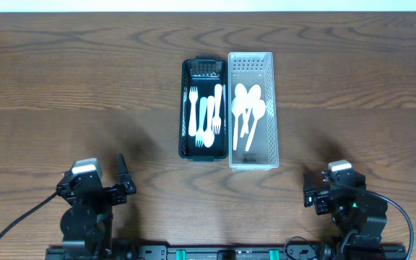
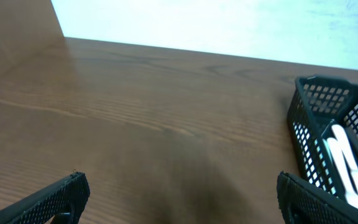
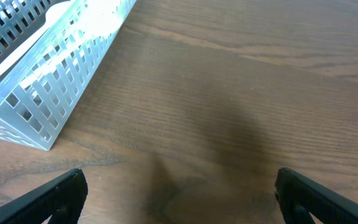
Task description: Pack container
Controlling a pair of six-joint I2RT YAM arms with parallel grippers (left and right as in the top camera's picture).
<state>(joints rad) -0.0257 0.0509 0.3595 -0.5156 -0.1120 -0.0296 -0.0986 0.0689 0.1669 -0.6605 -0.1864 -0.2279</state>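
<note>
A black basket (image 1: 184,108) holds several white plastic forks (image 1: 205,115) at the table's middle. Touching its right side, a white basket (image 1: 271,108) holds several white plastic spoons (image 1: 248,108). My left gripper (image 1: 123,180) is open and empty near the front left, well apart from both baskets. My right gripper (image 1: 310,193) is open and empty near the front right. The left wrist view shows the black basket (image 2: 309,118) with forks at the right, beyond the open fingers (image 2: 179,196). The right wrist view shows the white basket (image 3: 48,81) at upper left, beyond the open fingers (image 3: 179,196).
The wooden table (image 1: 85,87) spreads bare to the left and right of the two baskets. Its far edge meets a white wall (image 2: 229,25). Both arm bases sit at the front edge.
</note>
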